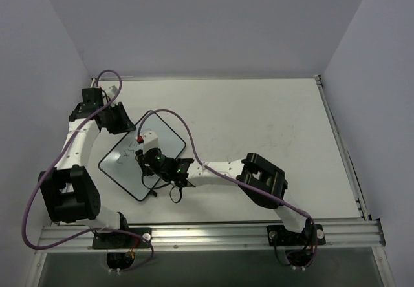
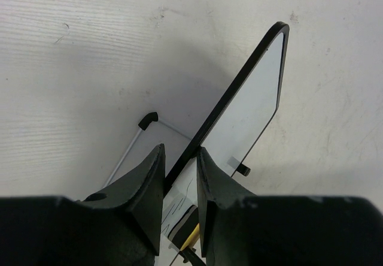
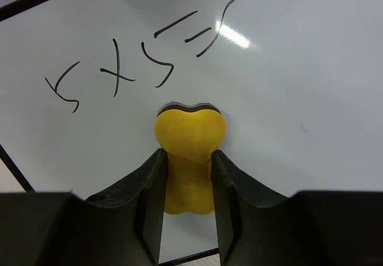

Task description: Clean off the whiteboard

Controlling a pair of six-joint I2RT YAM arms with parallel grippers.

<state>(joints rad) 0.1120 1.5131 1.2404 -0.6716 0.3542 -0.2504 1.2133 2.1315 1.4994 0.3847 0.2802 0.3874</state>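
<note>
The whiteboard (image 1: 119,167) lies slantwise at the table's left, white with a thin black frame. My left gripper (image 1: 131,128) is shut on its far edge; the left wrist view shows the frame (image 2: 239,89) running between the fingers (image 2: 146,182) of my left gripper (image 2: 181,170). Black handwriting (image 3: 137,62) crosses the whiteboard (image 3: 287,98). My right gripper (image 3: 188,164) is shut on a yellow bone-shaped eraser (image 3: 189,140), whose dark pad rests against the board just below the writing. From above, my right gripper (image 1: 152,161) hangs over the board's middle and hides the eraser.
A thin wire stand (image 2: 128,152) with a black foot (image 2: 147,120) shows behind the board. Purple cables (image 1: 187,132) loop over both arms and across the board. An aluminium rail (image 1: 213,235) runs along the near edge of the pale table (image 1: 259,119). Walls close in on three sides.
</note>
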